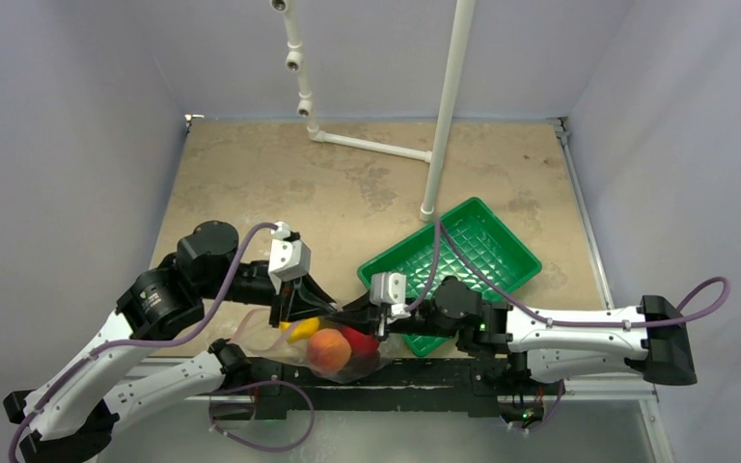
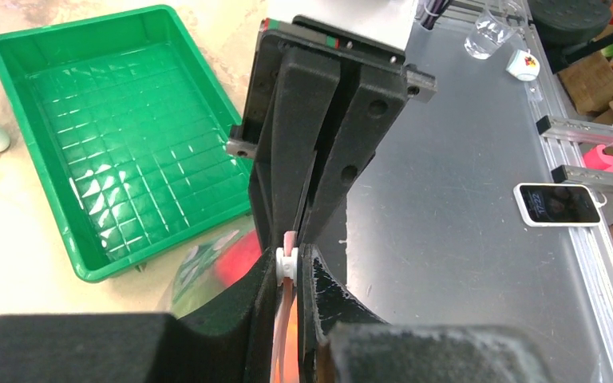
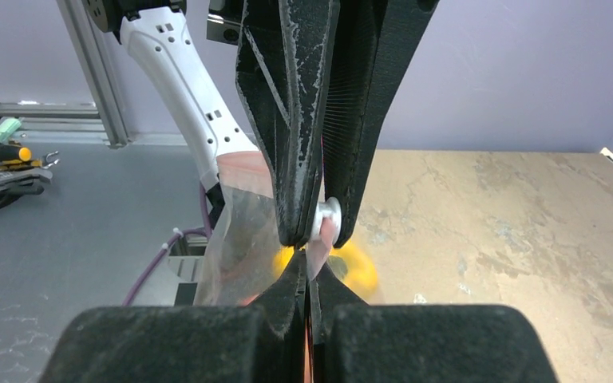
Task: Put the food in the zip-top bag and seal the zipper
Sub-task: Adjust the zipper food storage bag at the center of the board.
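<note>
You have no legible text in any view. The phone (image 2: 557, 204) lying at the right of the tabletop shows pale marks on its screen, too small to read. The small white cup (image 2: 522, 64) far right bears a red-and-yellow emblem, no readable lettering.

Even, bright light; glare on the green tray (image 2: 128, 144); foreground blurred.

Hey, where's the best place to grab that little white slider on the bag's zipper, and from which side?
Pinch the white slider by its two flat faces, probably, fingers straddling the pink zipper. The strip stands on edge there, so come from the mouth side, away from the food bulging in the zip-top bag.
</note>
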`<act>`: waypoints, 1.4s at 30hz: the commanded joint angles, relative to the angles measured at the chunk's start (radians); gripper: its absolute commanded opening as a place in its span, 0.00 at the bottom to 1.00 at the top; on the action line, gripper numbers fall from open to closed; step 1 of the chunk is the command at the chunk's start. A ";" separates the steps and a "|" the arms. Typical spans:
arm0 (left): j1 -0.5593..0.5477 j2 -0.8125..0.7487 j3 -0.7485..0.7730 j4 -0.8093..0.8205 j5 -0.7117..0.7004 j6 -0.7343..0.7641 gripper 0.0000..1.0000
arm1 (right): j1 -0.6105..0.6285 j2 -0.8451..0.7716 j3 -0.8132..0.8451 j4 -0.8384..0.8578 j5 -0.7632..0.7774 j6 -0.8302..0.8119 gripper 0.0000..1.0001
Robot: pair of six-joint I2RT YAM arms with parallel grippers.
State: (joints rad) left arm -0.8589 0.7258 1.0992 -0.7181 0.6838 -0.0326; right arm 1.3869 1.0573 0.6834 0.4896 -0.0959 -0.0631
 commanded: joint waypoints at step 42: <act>0.001 -0.080 -0.075 0.065 -0.157 -0.093 0.00 | 0.029 -0.170 -0.029 -0.198 0.105 0.289 0.53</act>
State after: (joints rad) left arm -0.8585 0.6685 1.0325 -0.6960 0.5323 -0.0967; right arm 1.4029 0.8967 0.6422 0.2981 -0.0505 0.1886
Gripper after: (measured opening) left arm 0.108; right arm 0.513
